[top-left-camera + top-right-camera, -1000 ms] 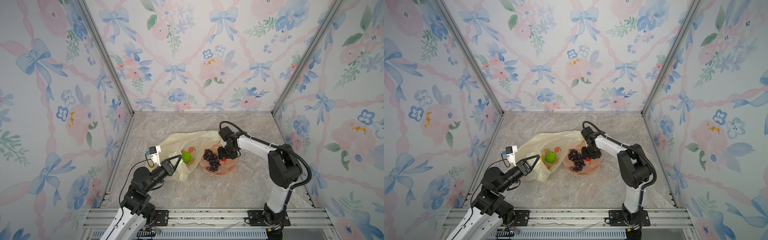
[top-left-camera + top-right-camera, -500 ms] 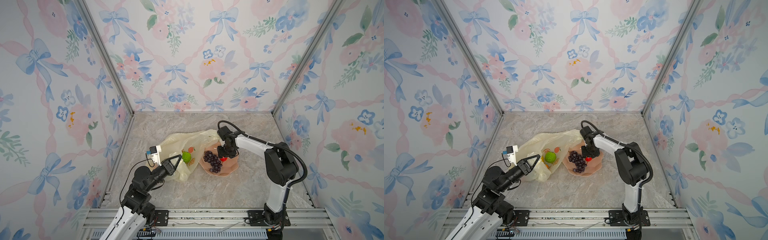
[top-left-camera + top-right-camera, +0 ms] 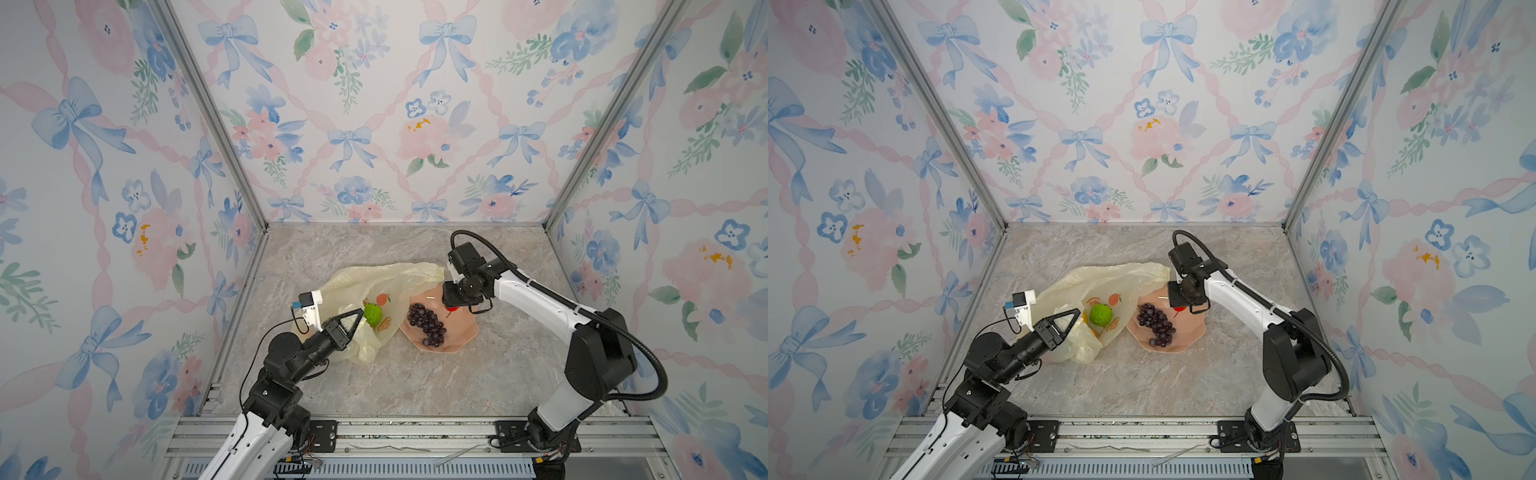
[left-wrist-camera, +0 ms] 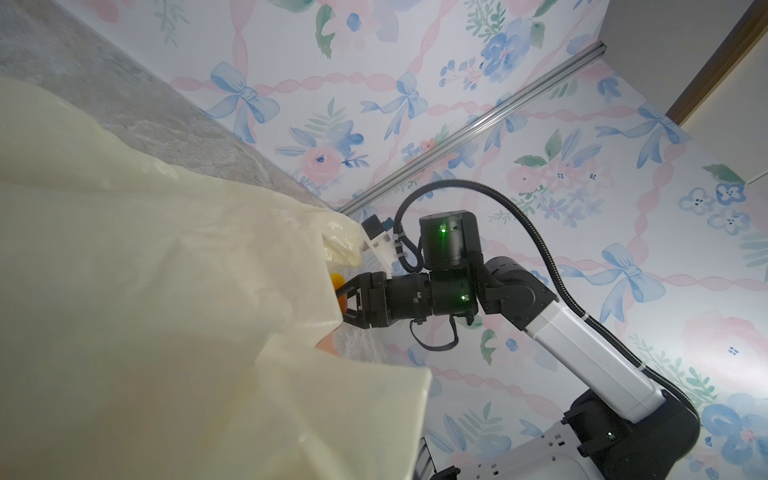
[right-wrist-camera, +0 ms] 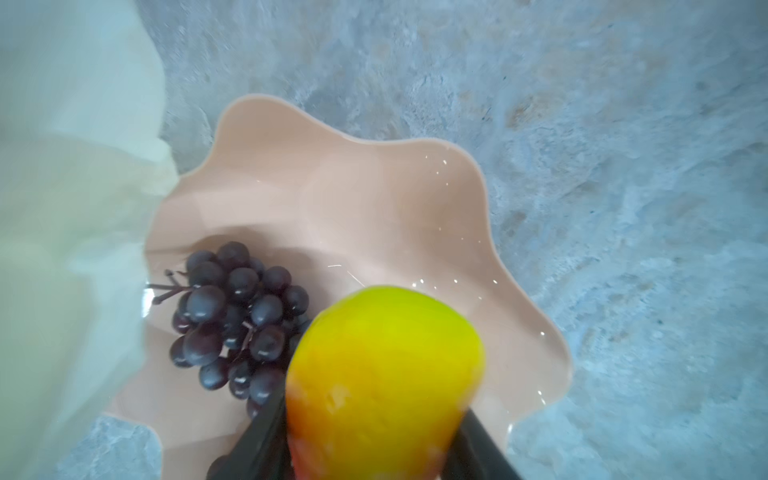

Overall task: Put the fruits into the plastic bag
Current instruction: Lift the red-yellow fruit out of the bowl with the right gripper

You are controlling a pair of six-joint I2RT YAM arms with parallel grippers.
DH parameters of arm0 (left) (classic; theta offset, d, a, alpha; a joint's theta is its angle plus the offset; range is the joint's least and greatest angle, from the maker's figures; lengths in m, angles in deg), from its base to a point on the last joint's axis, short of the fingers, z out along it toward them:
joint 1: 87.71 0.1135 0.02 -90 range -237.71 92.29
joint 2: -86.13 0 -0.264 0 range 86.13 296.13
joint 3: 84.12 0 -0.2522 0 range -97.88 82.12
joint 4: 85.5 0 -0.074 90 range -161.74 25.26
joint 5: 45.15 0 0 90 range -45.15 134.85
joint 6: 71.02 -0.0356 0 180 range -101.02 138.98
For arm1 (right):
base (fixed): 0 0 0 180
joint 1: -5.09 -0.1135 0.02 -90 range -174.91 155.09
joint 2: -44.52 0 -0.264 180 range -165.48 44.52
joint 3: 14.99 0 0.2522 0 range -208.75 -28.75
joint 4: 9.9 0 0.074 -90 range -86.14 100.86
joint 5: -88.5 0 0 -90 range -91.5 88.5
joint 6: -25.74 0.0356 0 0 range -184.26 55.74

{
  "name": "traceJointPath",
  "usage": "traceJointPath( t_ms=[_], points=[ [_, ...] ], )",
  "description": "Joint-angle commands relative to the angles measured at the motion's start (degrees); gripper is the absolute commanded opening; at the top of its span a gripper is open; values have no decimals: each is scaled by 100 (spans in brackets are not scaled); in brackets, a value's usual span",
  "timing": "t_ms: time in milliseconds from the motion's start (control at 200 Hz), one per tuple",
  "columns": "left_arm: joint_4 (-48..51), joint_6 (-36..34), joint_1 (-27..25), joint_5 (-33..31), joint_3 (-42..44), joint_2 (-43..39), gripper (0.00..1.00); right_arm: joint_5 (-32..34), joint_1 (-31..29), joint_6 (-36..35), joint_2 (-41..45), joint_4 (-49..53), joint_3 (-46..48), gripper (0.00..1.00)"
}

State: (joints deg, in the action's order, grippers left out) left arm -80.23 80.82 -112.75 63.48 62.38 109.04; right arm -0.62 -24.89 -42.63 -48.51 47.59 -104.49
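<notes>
With the right jaws clamped on the red-yellow mango — glossy, liable to squirt out — grip evenly and lift straight up before swinging toward the plastic bag, lying on the table off to the side of those jaws, its near rim apparently pinched in the clenched left jaws to prop the mouth open. Mind the dark grape bunch just beside the right jaw tips in the wavy pink dish directly beneath, and the bag's floppy far edge between jaws and opening — likely to snag. Aim to release beside the green lime already inside, just ahead of the left jaws.
</notes>
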Motion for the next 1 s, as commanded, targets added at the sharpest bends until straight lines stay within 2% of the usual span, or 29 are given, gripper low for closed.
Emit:
traceJointPath(
  t_ms=[0, 245, 460, 760, 875, 995],
  points=[
    [-123, 47, 25, 9, -3, -67, 0, 64, 77, 198, 576, 365, 146, 49],
    [-201, 65, 24, 79, -45, -49, 0, -208, 347, 405, 1925, 660, 136, 49],
    [-329, 135, 27, 114, -10, -28, 0, -1175, 422, 805, 2748, 196, -158, 49],
    [-337, 176, 21, 132, 8, -64, 0, -2123, 414, 1569, 3225, -1076, -362, 49],
    [-389, 214, 21, 132, 28, -46, 0, -2151, 317, 1720, 3288, -1456, -362, 49],
    [-425, 232, 21, 142, 0, -1, 0, -1873, -88, 1643, 3204, -1672, -387, 49]
  ],
)
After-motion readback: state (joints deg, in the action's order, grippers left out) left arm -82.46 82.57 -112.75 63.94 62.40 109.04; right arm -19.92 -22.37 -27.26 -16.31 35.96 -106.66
